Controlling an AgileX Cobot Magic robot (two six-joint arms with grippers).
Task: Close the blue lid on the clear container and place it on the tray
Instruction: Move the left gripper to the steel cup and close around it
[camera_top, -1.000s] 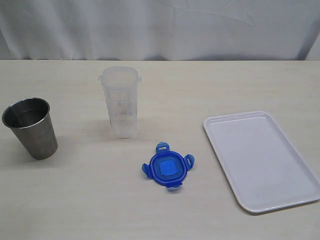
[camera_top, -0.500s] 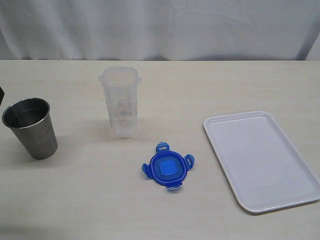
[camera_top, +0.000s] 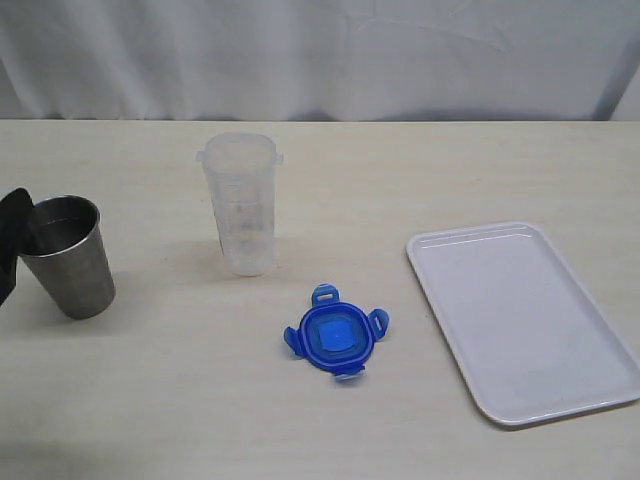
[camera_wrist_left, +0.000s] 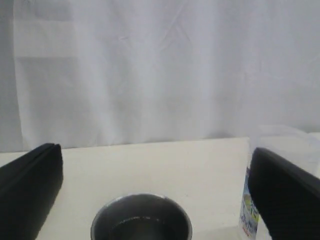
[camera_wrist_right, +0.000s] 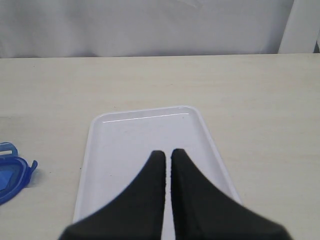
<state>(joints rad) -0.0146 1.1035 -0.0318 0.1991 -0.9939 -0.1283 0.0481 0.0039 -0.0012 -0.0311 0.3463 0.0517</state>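
The clear container stands upright and uncapped on the table. The blue lid lies flat in front of it and to its right. Further right sits the white tray, with nothing on it. One dark finger of my left arm shows at the exterior view's left edge. In the left wrist view my left gripper is wide open and holds nothing; the container shows behind one finger. My right gripper is shut and empty above the tray, with the lid off to one side.
A steel cup stands upright at the left, right beside my left finger; in the left wrist view the cup sits between the open fingers. A white curtain backs the table.
My left gripper's finger has come into the exterior view from the left edge, up beside the steel cup. Container, lid and tray have not moved.
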